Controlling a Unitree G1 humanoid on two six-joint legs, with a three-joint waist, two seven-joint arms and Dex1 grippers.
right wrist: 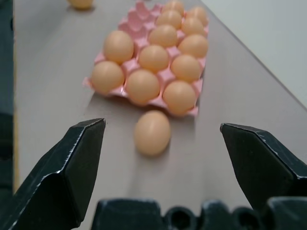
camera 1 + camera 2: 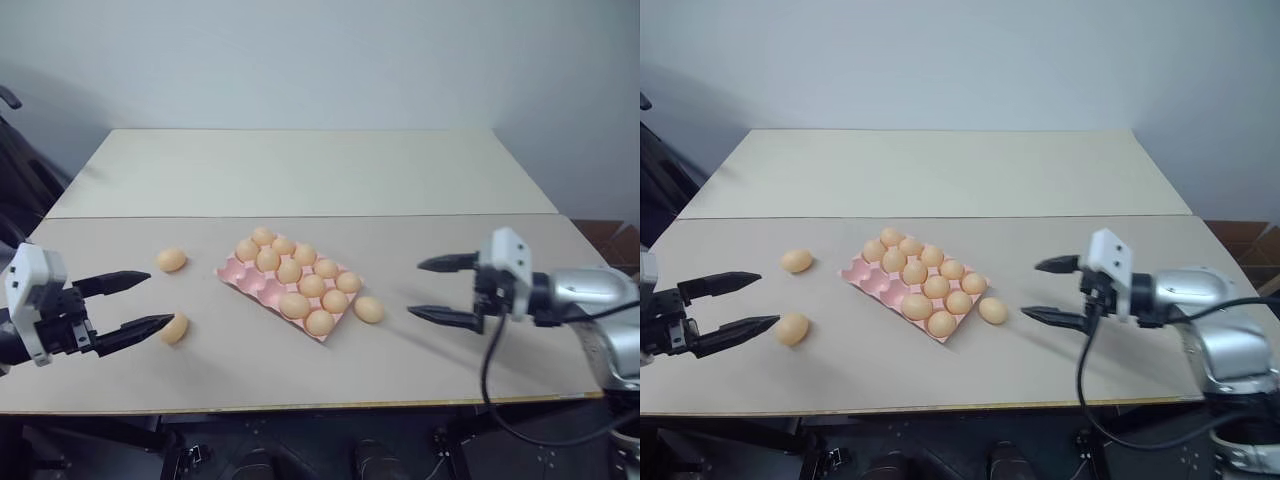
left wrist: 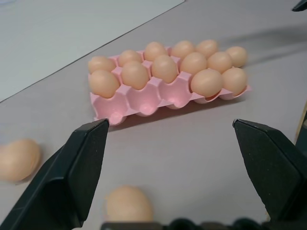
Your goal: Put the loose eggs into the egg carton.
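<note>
The pink egg carton [image 2: 243,279] lies slantwise at mid-table with several eggs in its cups; a few cups on its near-left side are bare. One loose egg [image 2: 369,309] rests against the carton's right end, in front of my open right gripper [image 2: 432,290]. Two more loose eggs lie left of the carton, one farther back [image 2: 171,260] and one nearer [image 2: 175,328]. The nearer egg sits just off the lower fingertip of my open left gripper [image 2: 138,300]. The left wrist view has both left eggs [image 3: 19,159] [image 3: 128,203] and the carton [image 3: 144,99].
A second pale table [image 2: 300,170] adjoins the far side, with a seam between the two. The near table edge [image 2: 300,407] runs just below both grippers. A dark chair [image 2: 25,180] stands off the far left.
</note>
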